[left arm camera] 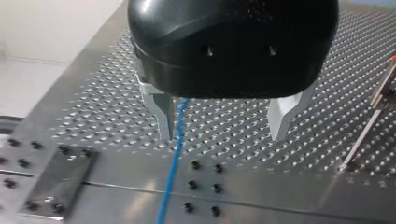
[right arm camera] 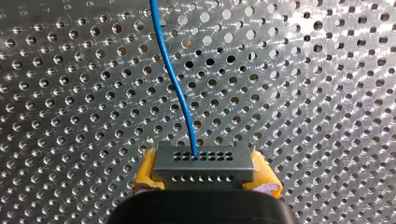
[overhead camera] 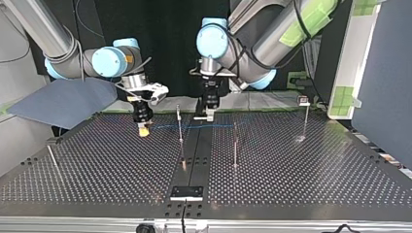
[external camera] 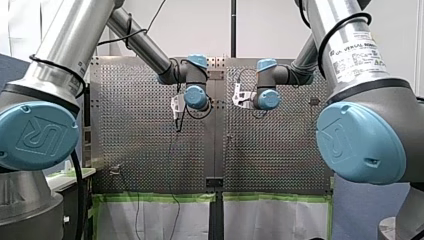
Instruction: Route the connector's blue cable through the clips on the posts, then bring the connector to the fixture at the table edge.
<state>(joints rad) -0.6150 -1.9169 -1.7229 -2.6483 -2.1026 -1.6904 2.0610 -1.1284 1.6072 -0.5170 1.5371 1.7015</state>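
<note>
The connector (right arm camera: 201,161) looks small, rigid and light. It is clenched between our right fingers (right arm camera: 145,173), low over the table (right arm camera: 303,93). Its cable (right arm camera: 175,84) is thin and limp, so we judge it will sag and is best guided close by each post (overhead camera: 180,127). Our left fingers (left arm camera: 163,112) are released, with the cable just beside one.

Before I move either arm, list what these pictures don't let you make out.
Clips on the posts: too small in the top view; whether the blue cable sits in one is unclear.
Left gripper: its black housing hides the cable's upper run in the left wrist view.
Connector: the right gripper covers its lower part in the right wrist view.
</note>
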